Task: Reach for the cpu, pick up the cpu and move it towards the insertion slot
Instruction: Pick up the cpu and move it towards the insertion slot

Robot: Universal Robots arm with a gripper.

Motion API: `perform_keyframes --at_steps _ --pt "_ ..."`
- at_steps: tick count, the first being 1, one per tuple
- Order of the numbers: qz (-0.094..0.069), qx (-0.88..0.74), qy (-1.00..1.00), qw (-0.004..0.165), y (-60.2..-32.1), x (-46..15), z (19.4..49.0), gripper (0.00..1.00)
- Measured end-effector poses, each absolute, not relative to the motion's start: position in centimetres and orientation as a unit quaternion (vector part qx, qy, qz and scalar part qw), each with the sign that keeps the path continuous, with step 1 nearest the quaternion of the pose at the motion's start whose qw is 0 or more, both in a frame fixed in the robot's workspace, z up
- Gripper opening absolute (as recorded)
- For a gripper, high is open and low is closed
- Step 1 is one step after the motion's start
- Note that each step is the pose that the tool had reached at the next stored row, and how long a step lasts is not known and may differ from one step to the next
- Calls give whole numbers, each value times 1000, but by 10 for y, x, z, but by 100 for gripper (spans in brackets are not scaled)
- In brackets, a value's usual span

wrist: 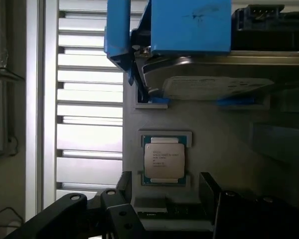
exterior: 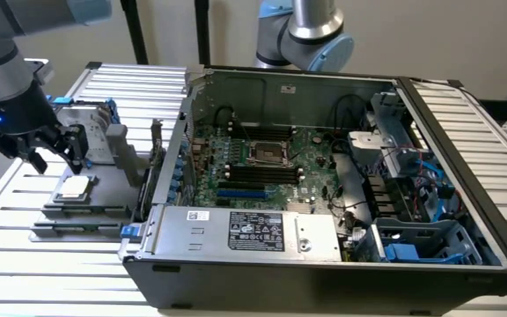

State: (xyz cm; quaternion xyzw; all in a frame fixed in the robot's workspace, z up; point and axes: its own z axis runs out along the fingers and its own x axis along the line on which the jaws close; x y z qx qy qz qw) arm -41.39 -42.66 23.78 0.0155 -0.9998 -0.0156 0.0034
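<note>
The cpu [exterior: 73, 188] lies flat, silvery face up, in a seat on the grey holder plate [exterior: 77, 221] at the exterior view's left, outside the computer case. My gripper [exterior: 57, 158] hangs just above it, open, with its black fingers spread and nothing between them. In the wrist view the cpu [wrist: 164, 160] sits in its teal-edged seat, and my black fingers [wrist: 84, 211] reach in on either side without touching it. The insertion slot [exterior: 269, 153] is the silver-framed socket on the green board inside the open case.
An upright silver hard drive with blue brackets [exterior: 95, 122] [wrist: 189, 25] stands on the plate just behind the cpu. The open black case [exterior: 324, 277] has tall side walls, black memory slots [exterior: 263, 175], cables and a power supply [exterior: 245, 231]. A second arm [exterior: 311, 33] stands behind the case.
</note>
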Motion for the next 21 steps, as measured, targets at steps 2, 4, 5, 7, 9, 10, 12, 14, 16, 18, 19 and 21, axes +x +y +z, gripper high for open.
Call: perform_keyframes --at_steps 2,4,5,7,9,10,12,14,16,18,19,21 --pt "-16 16 -1000 3 -427 -414 234 65" --pt "-16 16 -1000 3 -427 -414 230 65" --pt "-16 16 -1000 3 -427 -414 229 65" --pt "-16 16 -1000 3 -427 -414 225 65" --pt "-16 16 -1000 3 -427 -414 221 65" --pt "-16 16 -1000 3 -427 -414 220 65" --pt "-16 16 -1000 2 -427 -414 216 65" --pt "-16 16 -1000 2 -427 -414 212 65" --pt "-16 16 -1000 1 -427 -414 209 65" --pt "-16 16 -1000 0 -427 -414 205 65" --pt "-16 16 -1000 0 -427 -414 204 65" --pt "-16 16 -1000 0 -427 -414 202 65"
